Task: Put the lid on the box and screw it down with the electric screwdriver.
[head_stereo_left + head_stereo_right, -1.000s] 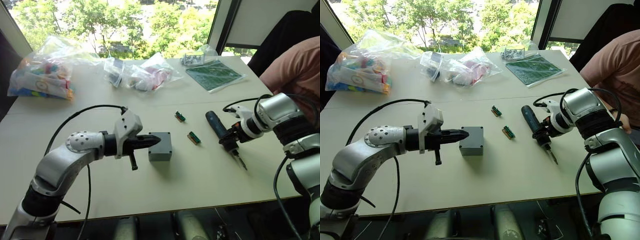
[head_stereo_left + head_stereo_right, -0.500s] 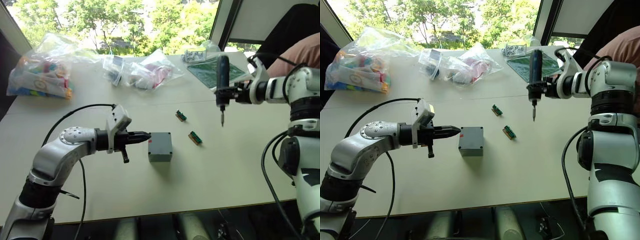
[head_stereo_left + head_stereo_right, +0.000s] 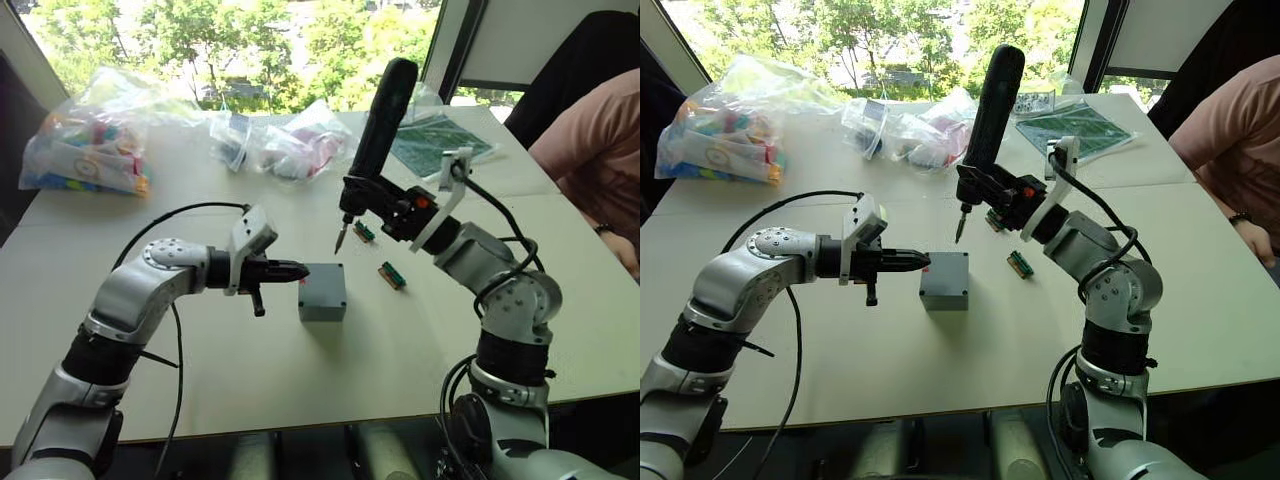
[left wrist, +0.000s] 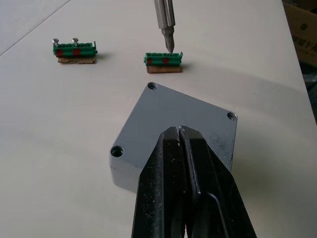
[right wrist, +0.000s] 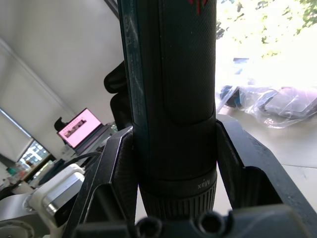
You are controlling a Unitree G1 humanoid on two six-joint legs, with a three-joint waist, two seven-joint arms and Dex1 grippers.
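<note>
The grey box (image 3: 322, 300) stands mid-table with the lid (image 4: 168, 106) sitting flat on it, corner screw holes showing. My left gripper (image 3: 300, 269) is shut and empty, its tips (image 4: 178, 134) at the lid's left edge. My right gripper (image 3: 385, 205) is shut on the black electric screwdriver (image 3: 380, 115), held nearly upright. The bit (image 4: 166, 29) points down and hangs in the air just behind the box's far right corner, clear of the lid. In the right wrist view both fingers (image 5: 116, 168) clamp the screwdriver's barrel (image 5: 171, 74).
Two small green terminal blocks (image 4: 75, 48) (image 4: 164, 58) lie to the right of the box. Plastic bags of parts (image 3: 85, 150) (image 3: 290, 145) and a bagged green circuit board (image 3: 430, 145) sit at the table's far side. A person (image 3: 590, 150) sits at the right.
My right arm has swung the screwdriver left and forward, from the table's right to just behind the box. My left gripper has stayed at the box, shut.
</note>
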